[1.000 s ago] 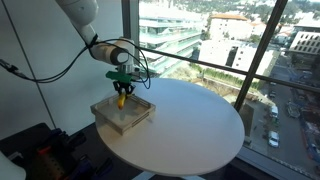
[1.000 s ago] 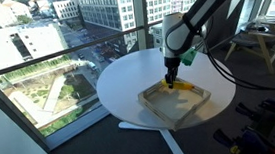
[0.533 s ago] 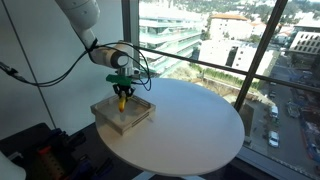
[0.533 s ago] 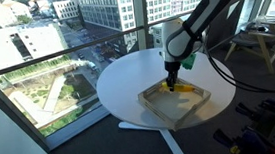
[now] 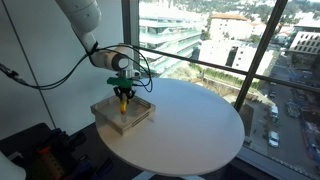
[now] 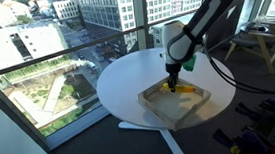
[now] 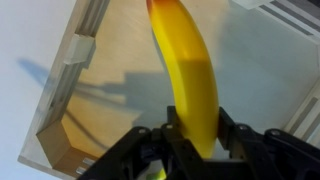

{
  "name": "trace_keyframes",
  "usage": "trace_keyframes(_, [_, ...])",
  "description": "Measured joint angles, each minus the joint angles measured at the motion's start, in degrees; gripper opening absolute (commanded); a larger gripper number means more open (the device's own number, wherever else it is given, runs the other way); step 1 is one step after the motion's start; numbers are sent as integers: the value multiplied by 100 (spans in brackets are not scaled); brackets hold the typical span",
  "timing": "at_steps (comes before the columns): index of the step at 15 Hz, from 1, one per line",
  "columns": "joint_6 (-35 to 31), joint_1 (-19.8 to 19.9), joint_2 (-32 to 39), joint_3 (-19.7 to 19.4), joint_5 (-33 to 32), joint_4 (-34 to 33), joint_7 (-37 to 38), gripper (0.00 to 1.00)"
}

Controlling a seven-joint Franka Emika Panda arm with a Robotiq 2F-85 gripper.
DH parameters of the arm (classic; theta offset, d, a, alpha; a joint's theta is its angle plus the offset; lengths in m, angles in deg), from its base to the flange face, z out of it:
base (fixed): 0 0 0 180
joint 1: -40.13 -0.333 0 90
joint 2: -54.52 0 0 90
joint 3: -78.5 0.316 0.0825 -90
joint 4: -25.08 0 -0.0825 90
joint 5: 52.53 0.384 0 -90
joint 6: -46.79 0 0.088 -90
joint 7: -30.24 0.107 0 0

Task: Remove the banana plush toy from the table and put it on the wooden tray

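Note:
My gripper (image 5: 122, 89) is shut on the yellow banana toy (image 5: 122, 98) and holds it roughly level over the wooden tray (image 5: 108, 114). In an exterior view the banana (image 6: 180, 86) is held in the gripper (image 6: 171, 78) a little above the tray (image 6: 168, 111) floor. In the wrist view the banana (image 7: 187, 70) runs up from between the fingers (image 7: 232, 130) over the tray's light wood floor (image 7: 110, 80). The tray sits at the edge of the round white table (image 5: 195, 120).
Large windows with a metal rail (image 5: 230, 72) stand just behind the table. Cables hang from the arm (image 5: 60, 70). A wooden chair (image 6: 255, 45) stands at the far right. The table top (image 6: 128, 78) spreads beyond the tray.
The gripper with the banana has sunk very slightly toward the tray; otherwise nothing has visibly changed.

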Motion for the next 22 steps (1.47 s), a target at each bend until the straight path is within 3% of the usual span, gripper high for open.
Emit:
trace_keyframes(1, [-5,0,7,-4,-7,0,0,16])
trace_keyframes(2, [-9,0,11,-6,-14,0,0,22])
trace_keyframes(3, [-11,0,14,-7,-18,0,0,65])
trace_keyframes(5, [-14,0,14,-9,-20,0,1,69])
trace_keyframes(9, [-21,0,14,-13,-20,-4,6,99])
trace_keyframes(22, [-6,0,13,-54,-17,-22,418,100])
